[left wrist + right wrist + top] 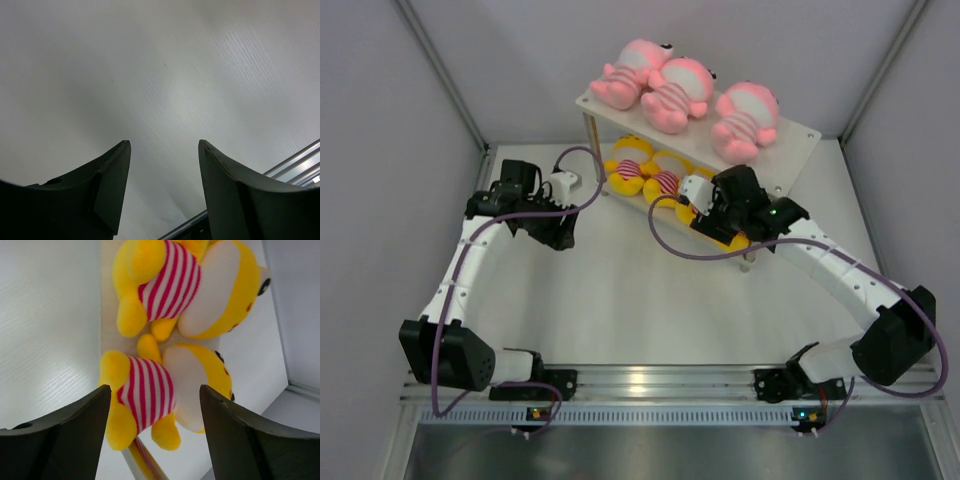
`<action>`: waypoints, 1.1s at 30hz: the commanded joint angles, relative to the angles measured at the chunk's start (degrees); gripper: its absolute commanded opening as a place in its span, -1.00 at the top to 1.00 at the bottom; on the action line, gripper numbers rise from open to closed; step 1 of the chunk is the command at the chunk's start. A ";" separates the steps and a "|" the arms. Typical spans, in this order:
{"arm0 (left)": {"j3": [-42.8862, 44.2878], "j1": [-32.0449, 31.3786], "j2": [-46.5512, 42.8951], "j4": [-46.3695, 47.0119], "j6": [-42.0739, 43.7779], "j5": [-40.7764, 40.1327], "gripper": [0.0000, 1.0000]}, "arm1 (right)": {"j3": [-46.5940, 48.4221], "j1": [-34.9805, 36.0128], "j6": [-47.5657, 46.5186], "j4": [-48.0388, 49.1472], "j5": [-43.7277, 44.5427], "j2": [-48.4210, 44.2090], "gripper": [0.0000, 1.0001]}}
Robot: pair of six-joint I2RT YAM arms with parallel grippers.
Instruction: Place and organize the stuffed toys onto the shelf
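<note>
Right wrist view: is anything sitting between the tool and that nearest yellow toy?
Nothing visible blocks it. The nearest yellow toy fills the gap between the right tool's open fingers. A thin shelf leg shows low in that gap, under the toy. A second yellow toy lies just behind it.

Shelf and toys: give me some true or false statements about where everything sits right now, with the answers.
1. Three pink toys lie on the top tier of the shelf. True.
2. The yellow toys are on the top tier too. False: they are on the lower tier, under the pink ones.
3. The left gripper is holding a toy. False: it is open and empty, above the table.
4. The right gripper is open at the lower tier, with a yellow toy between its fingers. True.
</note>
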 commanded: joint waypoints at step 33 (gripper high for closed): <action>-1.15 0.26 -2.40 -1.81 2.34 1.52 -0.25 | -12.54 4.35 -2.65 6.88 14.77 -2.81 1.00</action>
